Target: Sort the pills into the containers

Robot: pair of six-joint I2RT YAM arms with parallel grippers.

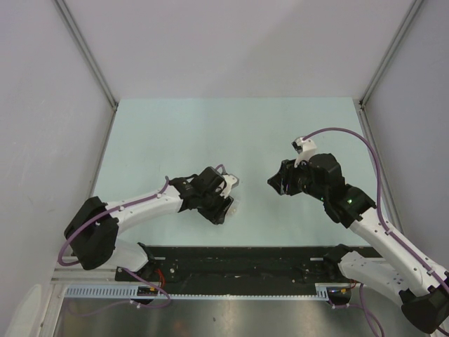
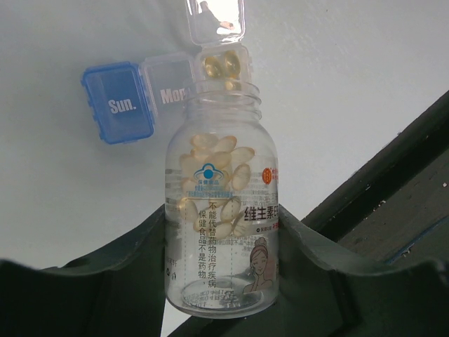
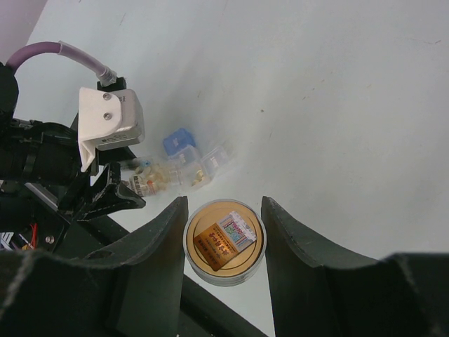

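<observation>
Pills: pale yellow softgels [image 2: 214,165] lie heaped inside the clear bottle [image 2: 219,189], gathered in the half nearer its neck.
Bottle, long axis: it runs along the fingers of the left gripper [image 2: 223,221] and away from the wrist camera, with the base toward the wrist and the neck ahead.
Bottle, mouth: uncapped, it points at the pill organiser [image 2: 168,91]. The rim is just in front of the open compartment [image 2: 223,68]; I cannot tell whether they touch.
Left gripper, jaws: closed on the lower body of the bottle, one finger on each side.
Pill organiser: a row of small boxes lying on the table [image 1: 210,133]. The blue lid [image 2: 118,103] marked "Sun." is shut and the clear one marked "Mon" beside it is shut. On the next compartment the clear flap [image 2: 216,20] stands up, and a few amber capsules lie inside.
Round jar [image 3: 224,242]: stubby and orange-tan, with a clear rim. It is seen end-on, so its axis points back at the right wrist camera. A barcode label shows on the round face; I cannot tell whether that face is the mouth or the base.
Right gripper [image 3: 224,214], jaws: closed on the round jar, with a finger against each side of its rim.
Arms: in the top view the two gripper tips face each other near the middle of the table, well apart.
</observation>
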